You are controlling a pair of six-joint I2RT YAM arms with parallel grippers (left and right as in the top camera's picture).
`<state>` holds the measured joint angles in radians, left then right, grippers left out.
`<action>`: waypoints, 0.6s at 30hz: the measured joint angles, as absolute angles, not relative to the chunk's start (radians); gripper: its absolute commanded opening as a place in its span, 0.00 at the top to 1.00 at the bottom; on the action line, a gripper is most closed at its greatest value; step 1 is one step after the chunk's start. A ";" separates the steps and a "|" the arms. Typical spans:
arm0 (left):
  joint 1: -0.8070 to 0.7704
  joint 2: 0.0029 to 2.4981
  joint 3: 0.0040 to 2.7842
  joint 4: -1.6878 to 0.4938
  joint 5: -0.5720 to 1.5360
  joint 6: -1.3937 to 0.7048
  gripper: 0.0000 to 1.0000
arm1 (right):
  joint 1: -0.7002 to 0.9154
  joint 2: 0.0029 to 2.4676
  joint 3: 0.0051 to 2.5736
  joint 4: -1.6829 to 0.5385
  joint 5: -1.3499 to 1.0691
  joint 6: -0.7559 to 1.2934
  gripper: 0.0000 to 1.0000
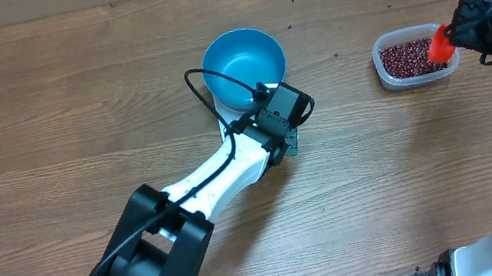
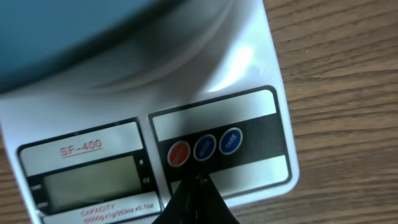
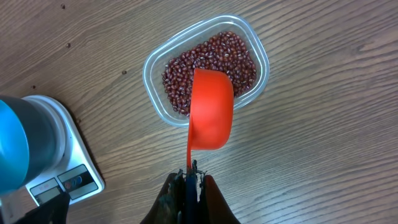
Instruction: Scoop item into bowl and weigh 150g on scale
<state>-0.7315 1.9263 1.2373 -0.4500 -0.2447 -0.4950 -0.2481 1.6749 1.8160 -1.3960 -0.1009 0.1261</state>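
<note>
Many glossy beans (image 3: pixel 180 71) in clear rounded tub (image 3: pixel 151 81)

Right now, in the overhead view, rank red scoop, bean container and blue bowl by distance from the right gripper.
1. Red scoop: held by the fingers of the right gripper.
2. Bean container: just under the scoop.
3. Blue bowl: mid-table, by the left arm.

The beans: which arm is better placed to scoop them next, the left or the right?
Right. The right gripper is shut on the red scoop, which hangs over the beans in the clear container. The left gripper, shut and empty, is at the buttons of the scale.
</note>
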 measured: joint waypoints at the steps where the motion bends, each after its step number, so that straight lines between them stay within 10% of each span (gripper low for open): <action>1: -0.731 1.933 1.237 -0.443 -0.246 -0.490 0.96 | -0.248 1.675 1.816 -1.396 -0.101 0.126 0.96; 18: -0.731 1.954 1.237 -0.410 -0.309 -0.468 0.96 | -0.248 1.675 1.816 -1.401 -0.101 0.126 0.96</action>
